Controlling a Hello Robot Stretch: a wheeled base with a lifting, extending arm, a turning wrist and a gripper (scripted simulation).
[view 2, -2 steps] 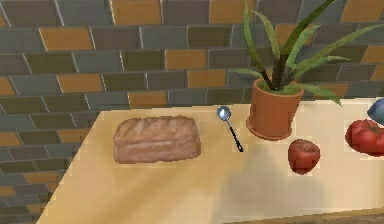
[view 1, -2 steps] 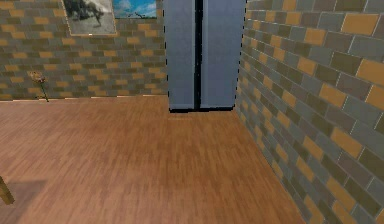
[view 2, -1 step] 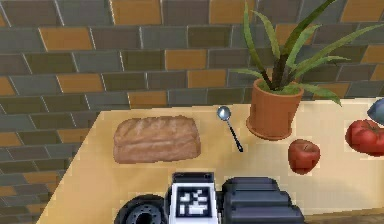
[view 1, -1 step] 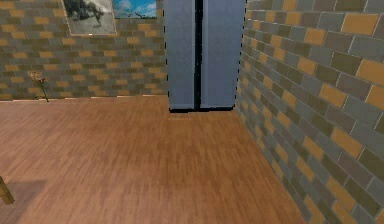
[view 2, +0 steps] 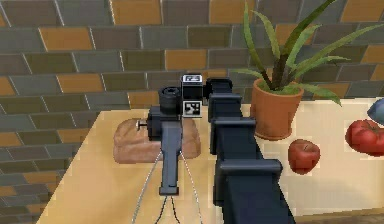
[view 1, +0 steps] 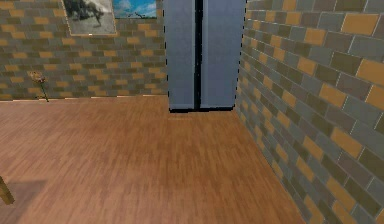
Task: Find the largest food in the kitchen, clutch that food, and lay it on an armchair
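Note:
A brown, bread-like loaf lies on the pale wooden table in the arm side view, left of the middle. My arm rises from the bottom edge over this table, and the gripper shows as a dark body in front of the loaf. With the loaf lying right behind it on the table, I cannot tell whether the gripper holds anything. Further right on the table lie a red round fruit and a second red one near the edge.
A potted plant in a terracotta pot stands on the table beside the arm, against a brick wall. In the forward view a wooden floor leads to a tall grey-blue panel between brick walls; pictures hang upper left.

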